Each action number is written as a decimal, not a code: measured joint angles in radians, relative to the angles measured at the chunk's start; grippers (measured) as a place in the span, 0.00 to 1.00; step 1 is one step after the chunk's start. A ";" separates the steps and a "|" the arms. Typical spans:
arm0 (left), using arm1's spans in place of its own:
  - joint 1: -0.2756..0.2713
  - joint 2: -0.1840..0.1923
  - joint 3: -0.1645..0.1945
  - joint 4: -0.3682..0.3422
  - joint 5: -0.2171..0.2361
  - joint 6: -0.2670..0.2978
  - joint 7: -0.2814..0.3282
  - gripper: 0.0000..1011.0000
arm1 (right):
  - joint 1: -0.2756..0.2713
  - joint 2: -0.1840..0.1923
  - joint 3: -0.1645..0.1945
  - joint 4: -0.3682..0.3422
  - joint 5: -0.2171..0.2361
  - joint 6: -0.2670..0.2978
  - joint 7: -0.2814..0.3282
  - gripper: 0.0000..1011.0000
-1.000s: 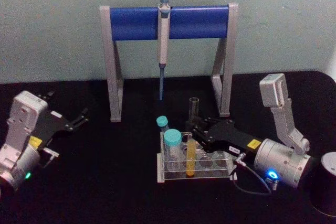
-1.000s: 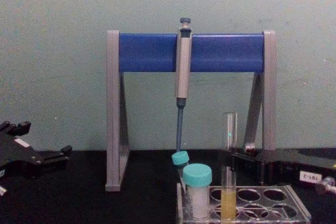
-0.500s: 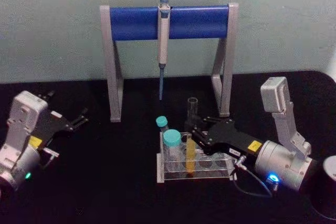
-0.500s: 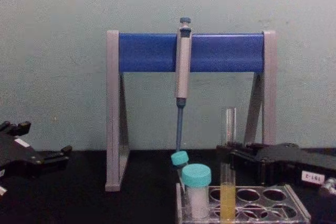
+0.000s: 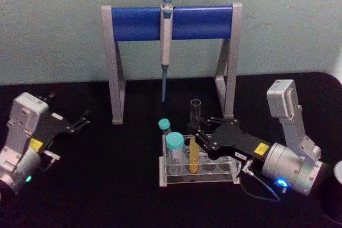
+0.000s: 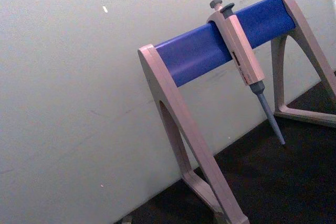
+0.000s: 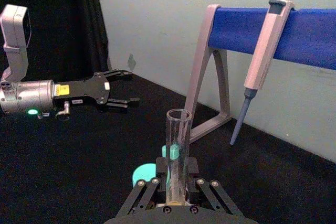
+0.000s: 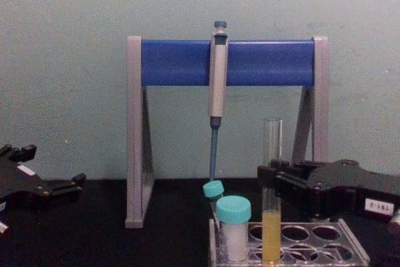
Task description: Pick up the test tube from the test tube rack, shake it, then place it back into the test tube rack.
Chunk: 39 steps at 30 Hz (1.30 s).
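The test tube (image 5: 193, 156), clear glass with yellow liquid in its lower part, stands upright with its bottom still inside the clear test tube rack (image 5: 224, 173). My right gripper (image 5: 199, 136) comes in from the right and is shut on the test tube about mid-height. The chest view shows the test tube (image 8: 272, 154) held by the right gripper (image 8: 274, 179). In the right wrist view the test tube (image 7: 177, 145) rises between the fingers (image 7: 152, 183). My left gripper (image 5: 80, 121) rests open at the far left, well away from the rack.
A grey-and-blue pipette stand (image 5: 133, 23) with a hanging grey pipette (image 5: 166, 41) stands behind the rack. Two teal-capped vials (image 5: 175, 147) occupy the rack's left end. A dark cylinder (image 5: 336, 190) sits at the right edge.
My right gripper was already shut on the test tube and has lifted it slightly. The tube now sits a little higher in the rack. The left arm has not moved.
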 joint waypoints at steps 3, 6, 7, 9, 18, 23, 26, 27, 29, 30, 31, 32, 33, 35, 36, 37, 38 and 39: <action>0.000 0.000 0.000 0.000 0.000 0.000 0.000 0.99 | -0.002 0.001 0.004 -0.008 -0.010 -0.003 -0.002 0.23; 0.000 0.000 0.000 0.000 0.000 0.000 0.000 0.99 | -0.006 0.002 0.010 -0.016 -0.013 -0.005 -0.004 0.23; 0.000 0.000 0.000 0.000 0.000 0.000 0.000 0.99 | -0.008 0.003 0.014 -0.024 -0.013 -0.006 -0.005 0.23; 0.000 0.000 0.000 0.000 0.000 0.000 0.000 0.99 | -0.012 0.005 0.021 -0.039 -0.013 -0.007 -0.006 0.23; 0.000 0.000 0.000 0.000 0.000 0.000 0.000 0.99 | -0.017 0.012 0.045 -0.086 0.016 -0.002 0.002 0.23; 0.000 0.000 0.000 0.000 0.000 0.000 0.000 0.99 | 0.003 0.012 0.055 -0.093 0.016 0.003 -0.009 0.23; 0.000 0.000 0.000 0.000 0.000 0.000 0.000 0.99 | 0.024 0.006 0.060 -0.084 0.007 0.007 -0.024 0.23; 0.000 0.000 0.000 0.000 0.000 0.000 0.000 0.99 | 0.028 0.004 0.062 -0.081 0.004 0.008 -0.028 0.23; 0.000 0.000 0.000 0.000 0.000 0.000 0.000 0.99 | 0.043 -0.002 0.065 -0.070 -0.004 0.010 -0.037 0.23; 0.000 0.000 0.000 0.000 0.000 0.000 0.000 0.99 | 0.047 -0.004 0.066 -0.066 -0.007 0.010 -0.040 0.23; 0.000 0.000 0.000 0.000 0.000 0.000 0.000 0.99 | 0.051 -0.007 0.067 -0.062 -0.009 0.011 -0.042 0.23; 0.000 0.000 0.000 0.000 0.000 0.000 0.000 0.99 | 0.060 -0.012 0.069 -0.053 -0.013 0.012 -0.048 0.23; 0.000 0.000 0.000 0.000 0.000 0.000 0.000 0.99 | 0.064 -0.014 0.070 -0.049 -0.015 0.013 -0.050 0.23; 0.000 0.000 0.000 0.000 0.000 0.000 0.000 0.99 | 0.071 -0.019 0.071 -0.042 -0.019 0.015 -0.055 0.23; 0.000 0.000 0.000 0.000 0.000 0.000 0.000 0.99 | 0.077 -0.023 0.072 -0.036 -0.022 0.017 -0.057 0.23; 0.000 0.000 0.000 0.000 0.000 0.000 0.000 0.99 | 0.079 -0.025 0.073 -0.032 -0.024 0.018 -0.058 0.23; 0.000 0.000 0.000 0.000 0.000 0.000 0.000 0.99 | 0.081 -0.027 0.073 -0.030 -0.025 0.018 -0.059 0.23; 0.000 0.000 0.000 0.000 0.000 0.000 0.000 0.99 | 0.085 -0.031 0.073 -0.024 -0.028 0.019 -0.061 0.23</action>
